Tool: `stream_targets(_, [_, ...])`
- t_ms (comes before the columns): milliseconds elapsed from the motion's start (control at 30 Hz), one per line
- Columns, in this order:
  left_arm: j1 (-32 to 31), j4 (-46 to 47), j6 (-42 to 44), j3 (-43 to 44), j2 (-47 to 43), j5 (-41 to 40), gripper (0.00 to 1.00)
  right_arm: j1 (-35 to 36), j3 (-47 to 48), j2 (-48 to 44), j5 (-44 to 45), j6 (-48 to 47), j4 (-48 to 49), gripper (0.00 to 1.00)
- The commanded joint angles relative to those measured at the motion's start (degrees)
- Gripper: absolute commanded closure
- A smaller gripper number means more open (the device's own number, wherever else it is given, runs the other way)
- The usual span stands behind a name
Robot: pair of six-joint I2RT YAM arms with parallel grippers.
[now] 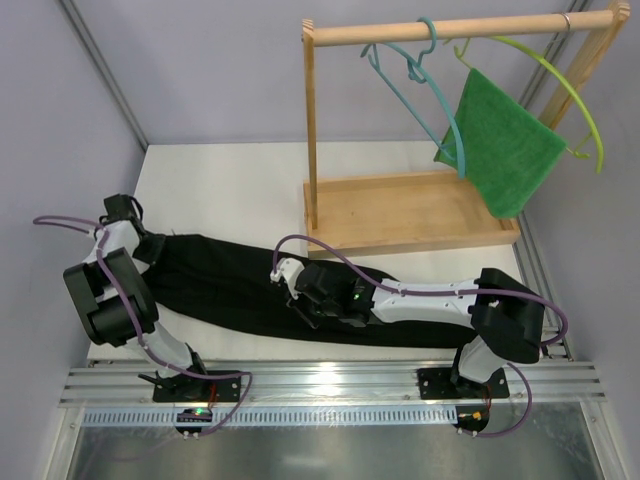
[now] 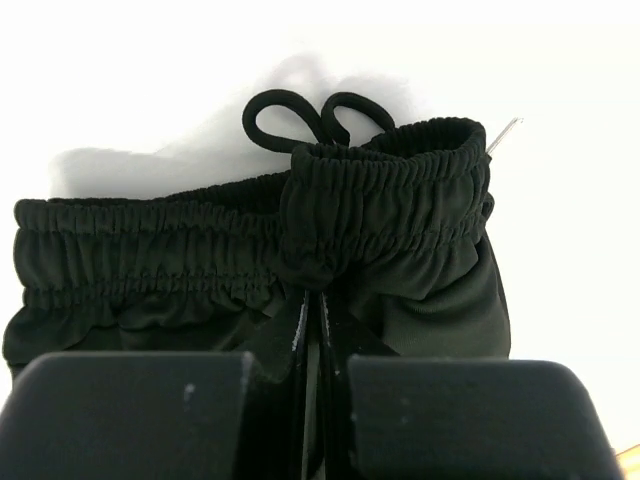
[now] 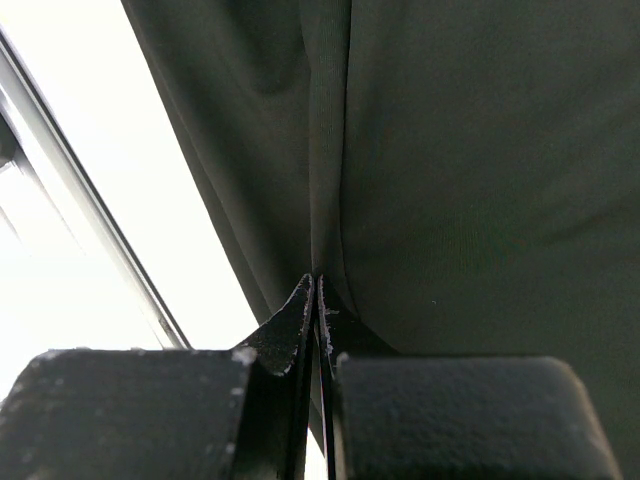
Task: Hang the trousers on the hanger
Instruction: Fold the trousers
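The black trousers (image 1: 230,285) lie stretched across the white table from left to right. At their left end my left gripper (image 1: 152,248) is shut on the trousers; in the left wrist view its fingertips (image 2: 318,300) pinch the fabric just under the elastic waistband (image 2: 385,190), and the drawstring loops (image 2: 315,115) rest on the table beyond. My right gripper (image 1: 293,297) is shut on a fold of the trousers (image 3: 450,180) near their middle. The teal hanger (image 1: 413,66) hangs by its hook from the wooden rail, far from both grippers.
A wooden rack with a tray base (image 1: 400,215) stands at the back right. Its rail (image 1: 480,28) also carries a yellow-green hanger (image 1: 575,95) with a green cloth (image 1: 510,150). An aluminium frame (image 1: 330,385) runs along the near table edge.
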Motion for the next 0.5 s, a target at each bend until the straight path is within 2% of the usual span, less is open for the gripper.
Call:
stream_targets(0, [-0.03,5.53,-1.14,-0.76,-0.19,1.77,1.00,0.54,0.04,0.23,-0.45,0.31,3.20,0.96])
stream_targets(133, [-0.03,2.55,-2.01,2.11,-0.72,2.38,0.99,0.54,0.82,0.76,0.52,0.67,3.12,0.96])
stream_targets(300, [-0.56,-10.79,0.00,11.09,-0.45,-1.39,0.99,0.46,2.58,-0.03,1.23,0.23,1.53,0.96])
stream_targets(367, [-0.56,-13.18,0.79,13.28,-1.42,-3.66,0.99,0.54,3.11,-0.47,1.49,0.23,1.18,0.96])
stream_targets(467, [-0.47,-15.29,1.41,13.47,-2.91,-4.38,0.99,0.46,3.90,-0.91,0.35,0.31,1.01,0.96])
